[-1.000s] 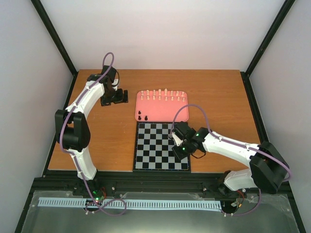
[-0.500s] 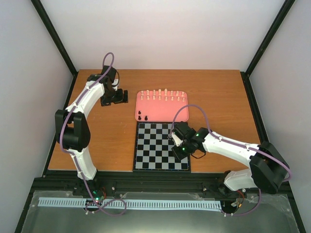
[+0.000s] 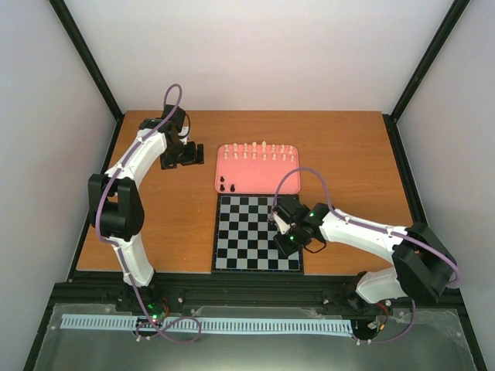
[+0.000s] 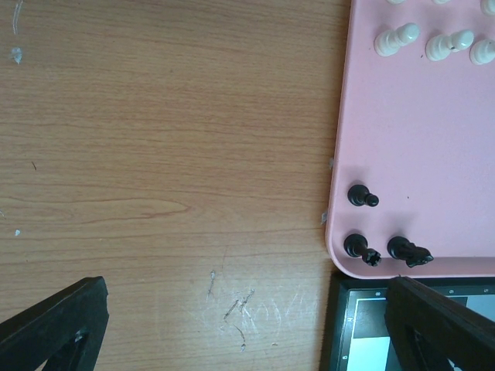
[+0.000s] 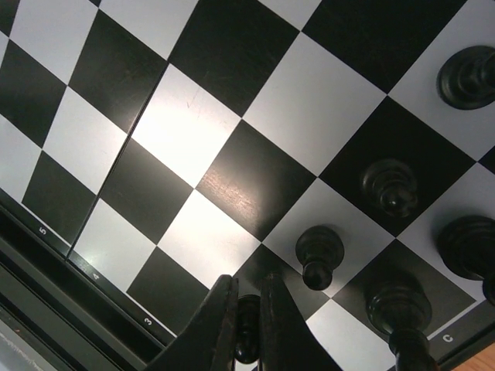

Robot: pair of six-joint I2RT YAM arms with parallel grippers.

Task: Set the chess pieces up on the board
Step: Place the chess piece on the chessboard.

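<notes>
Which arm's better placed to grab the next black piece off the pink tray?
Left: the left pincer, open, hovers by the tray corner where three black pieces stand. The right pincer is over the board, shut on a held piece.

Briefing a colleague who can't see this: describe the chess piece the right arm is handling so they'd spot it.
Find the chessboard beside the pink tray. On its right side, under the right gripper, stand a few black pieces. The one meant is the black piece pinched between that gripper's fingers; its neighbours stand free.
</notes>
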